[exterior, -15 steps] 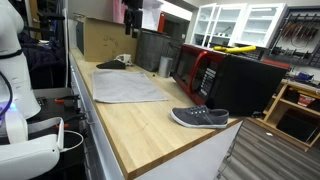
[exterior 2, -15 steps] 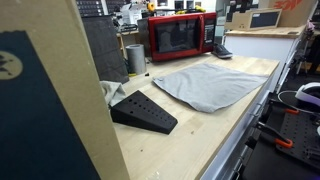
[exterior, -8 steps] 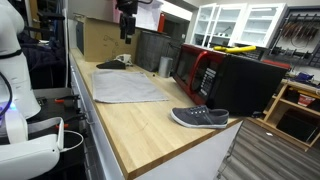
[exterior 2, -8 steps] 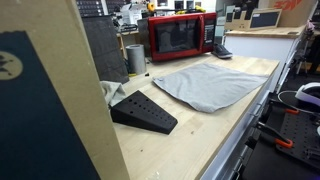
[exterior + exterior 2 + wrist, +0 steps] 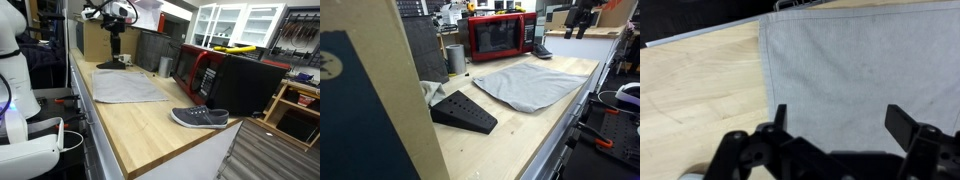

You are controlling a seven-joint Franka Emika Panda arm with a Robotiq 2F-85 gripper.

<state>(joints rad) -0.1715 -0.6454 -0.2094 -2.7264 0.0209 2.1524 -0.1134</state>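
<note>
Claw: we are seeing the claw [image 5: 840,128] hanging spread wide, pinching nothing.
Cloth: the grey cloth [image 5: 865,60] is lying flat on the bench [image 5: 700,95], straight below the claw and well apart from it.
Edge: the cloth's left edge is running near to far, and the left finger is hanging just inside it.
Change: the claw is coming lower than a second ago. In an exterior view the claw [image 5: 575,30] is now showing at the far right, where it was out of frame.

— How does the arm [image 5: 106,12] look?
— White links with dark joints, I think; it appears large. The pincer [image 5: 840,120] is black, with two flat fingers [image 5: 780,116].
</note>
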